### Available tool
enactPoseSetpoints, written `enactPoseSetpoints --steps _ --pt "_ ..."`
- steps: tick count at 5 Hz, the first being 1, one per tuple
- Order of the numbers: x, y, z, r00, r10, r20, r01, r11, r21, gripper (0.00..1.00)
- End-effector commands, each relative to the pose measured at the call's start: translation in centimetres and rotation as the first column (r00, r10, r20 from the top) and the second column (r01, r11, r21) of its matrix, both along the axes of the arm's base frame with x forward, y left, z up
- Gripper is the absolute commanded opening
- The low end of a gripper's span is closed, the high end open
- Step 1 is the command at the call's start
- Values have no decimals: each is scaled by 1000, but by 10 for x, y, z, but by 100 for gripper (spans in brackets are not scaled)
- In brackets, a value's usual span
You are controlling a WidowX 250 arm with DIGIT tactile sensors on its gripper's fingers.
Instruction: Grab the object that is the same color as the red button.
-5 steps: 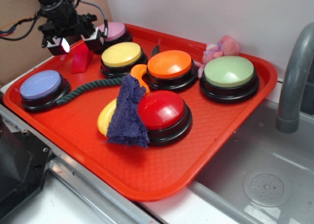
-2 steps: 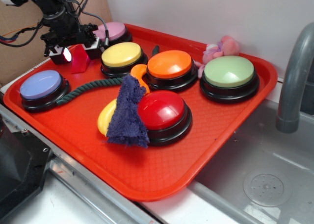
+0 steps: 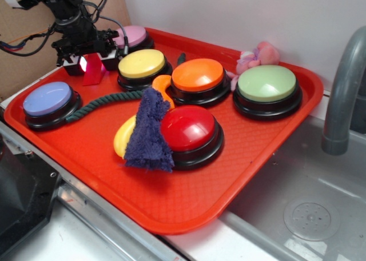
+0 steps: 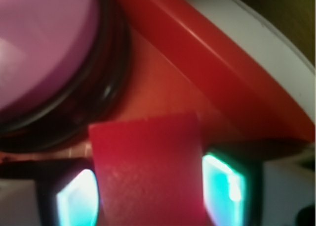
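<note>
A: From the exterior view we see the gripper [image 3: 91,62] down at the far left corner of the red tray [image 3: 240,152], with the small red block [image 3: 93,70] between its fingers. Can we say they grip it?

B: The wrist view helps. There we see the block [image 4: 148,171] filling the gap between the two glowing finger pads [image 4: 224,184], both sides close to it. So we call the fingers still closing on the block, which is still on the tray.

A: Just beyond the gripper, the wrist view gives us the pink button [image 4: 39,43] and the tray's raised rim, nothing more.

B: The exterior view supplies the rest. The red button [image 3: 189,128] sits well away from the gripper, toward the tray's near side, with a dark blue cloth [image 3: 148,132] draped against it. A yellow button [image 3: 142,63] is just beside the gripper, and a blue button [image 3: 48,99] lies nearer the front edge.
</note>
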State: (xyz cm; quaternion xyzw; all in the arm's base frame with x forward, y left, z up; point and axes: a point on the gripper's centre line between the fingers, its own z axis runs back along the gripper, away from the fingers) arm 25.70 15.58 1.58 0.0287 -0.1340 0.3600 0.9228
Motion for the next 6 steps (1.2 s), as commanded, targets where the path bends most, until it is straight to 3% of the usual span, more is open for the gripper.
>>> enactPoseSetpoints --steps 1,3,4,5,6 --pt "2 7 14 998 16 61 -18 999 34 13" --pt "0 -1 41 997 5 74 -10 998 64 12" --pt "0 -12 91 992 -52 111 40 994 103 6" --pt "-6 -25 130 986 -120 113 111 990 89 4" --pt "-23 -55 155 950 -311 29 310 950 28 0"
